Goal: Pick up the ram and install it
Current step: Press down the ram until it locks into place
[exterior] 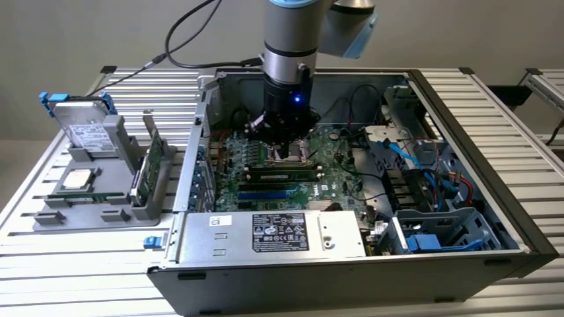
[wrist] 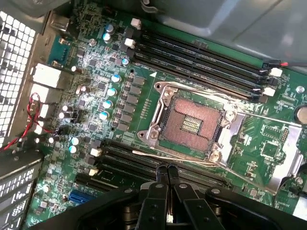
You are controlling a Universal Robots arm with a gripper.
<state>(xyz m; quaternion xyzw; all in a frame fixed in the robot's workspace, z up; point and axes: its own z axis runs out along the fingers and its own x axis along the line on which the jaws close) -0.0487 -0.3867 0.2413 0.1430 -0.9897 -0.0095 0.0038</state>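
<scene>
My gripper (exterior: 284, 152) hangs inside the open computer case (exterior: 493, 198), low over the motherboard (exterior: 335, 188) by the CPU socket (wrist: 192, 122). In the wrist view its fingers (wrist: 162, 173) are pressed together with nothing between them, just above the dark memory slots (wrist: 124, 155) beside the socket. A ram (exterior: 282, 176), a long green stick with black chips, stands in a slot just in front of the gripper in the exterior view. Another set of slots (wrist: 201, 55) on the socket's far side is bare.
At the exterior view's left, a grey tray (exterior: 53, 221) holds a hard drive (exterior: 84, 129), a silver CPU (exterior: 78, 178), a thin green strip (exterior: 88, 197) and an upright green card (exterior: 152, 165). The power supply (exterior: 273, 234) and blue drive cage (exterior: 440, 231) line the case's front.
</scene>
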